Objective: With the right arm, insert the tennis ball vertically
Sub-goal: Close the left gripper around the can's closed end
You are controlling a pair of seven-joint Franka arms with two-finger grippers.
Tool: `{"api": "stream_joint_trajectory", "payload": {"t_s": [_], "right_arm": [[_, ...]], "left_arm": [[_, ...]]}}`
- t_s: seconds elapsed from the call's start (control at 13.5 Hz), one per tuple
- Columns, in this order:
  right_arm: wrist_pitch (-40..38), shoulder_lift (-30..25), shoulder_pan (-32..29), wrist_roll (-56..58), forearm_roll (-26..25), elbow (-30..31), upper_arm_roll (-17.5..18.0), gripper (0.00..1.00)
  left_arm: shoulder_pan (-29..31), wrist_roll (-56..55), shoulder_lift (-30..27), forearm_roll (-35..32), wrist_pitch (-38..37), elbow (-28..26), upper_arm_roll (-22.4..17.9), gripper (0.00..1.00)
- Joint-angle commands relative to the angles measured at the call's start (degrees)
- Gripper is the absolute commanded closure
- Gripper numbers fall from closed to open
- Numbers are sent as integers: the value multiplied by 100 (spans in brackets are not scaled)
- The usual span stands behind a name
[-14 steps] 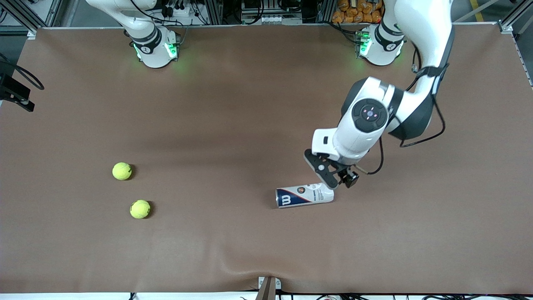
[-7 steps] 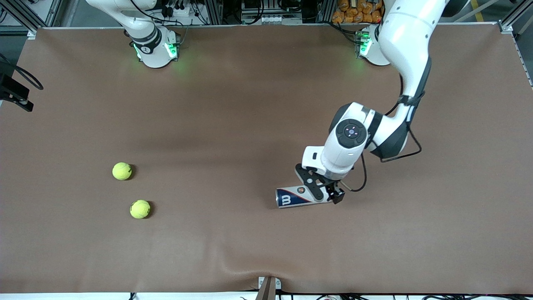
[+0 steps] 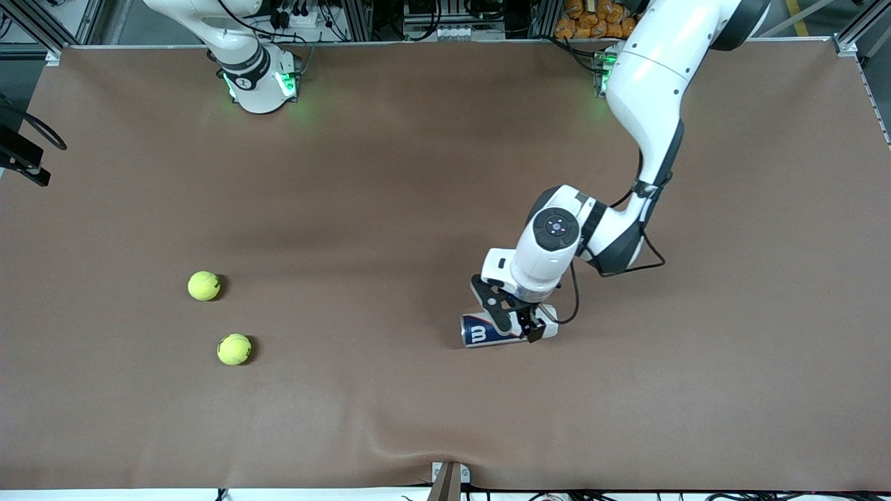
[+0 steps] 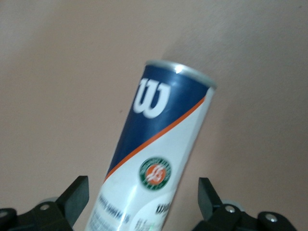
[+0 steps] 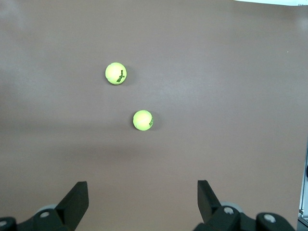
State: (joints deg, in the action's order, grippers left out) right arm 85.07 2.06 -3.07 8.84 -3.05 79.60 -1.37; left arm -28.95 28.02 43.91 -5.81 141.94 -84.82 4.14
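Note:
Two yellow-green tennis balls lie on the brown table toward the right arm's end, one point(image 3: 204, 285) farther from the front camera than the other point(image 3: 234, 349). A blue-and-white ball can point(image 3: 477, 334) lies on its side toward the left arm's end. My left gripper point(image 3: 513, 316) is low over the can's middle, open, a finger on each side. In the left wrist view the can point(image 4: 159, 125) runs between the left gripper's point(image 4: 142, 187) fingers without touching them. My right gripper point(image 5: 142, 190) hangs open and empty high above the table, looking down on both balls point(image 5: 116, 73) point(image 5: 143, 120). The right arm waits.
The right arm's base point(image 3: 257, 76) and the left arm's base point(image 3: 612, 73) stand along the table edge farthest from the front camera. A black clamp point(image 3: 24, 163) sticks in at the right arm's end. A metal bracket point(image 3: 449, 476) sits at the nearest edge.
The left arm has come down and moved along the can from its white end to over its middle, fingers still open. Can, balls and the right arm's base have not moved.

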Motion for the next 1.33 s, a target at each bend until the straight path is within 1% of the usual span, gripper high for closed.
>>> {"api": "stream_joint_trajectory", "payload": {"t_s": [0.0,0.22,0.52,0.67,0.96,1.11,1.26], "right_arm": [[-96,-39,-27,13,-81,-50,31,0],[-96,-39,-27,13,-81,-50,31,0],[-87,-30,-27,21,-81,-50,40,0],[-87,-22,-27,30,-81,-50,40,0],[-70,-13,-27,30,-99,-50,49,0],[-70,-13,-19,30,-125,-50,49,0],[-79,-13,8,30,-222,-50,58,0]], "left_arm": [[-189,63,214,-165,359,115,-62,0],[-234,63,408,-779,703,115,-53,0],[-181,107,373,-1526,703,115,-53,0],[-181,159,390,-1756,712,106,-44,0],[-163,186,443,-1687,835,71,-18,0],[-50,212,452,-1381,835,53,17,0],[126,239,452,-1186,835,36,192,0]]}}
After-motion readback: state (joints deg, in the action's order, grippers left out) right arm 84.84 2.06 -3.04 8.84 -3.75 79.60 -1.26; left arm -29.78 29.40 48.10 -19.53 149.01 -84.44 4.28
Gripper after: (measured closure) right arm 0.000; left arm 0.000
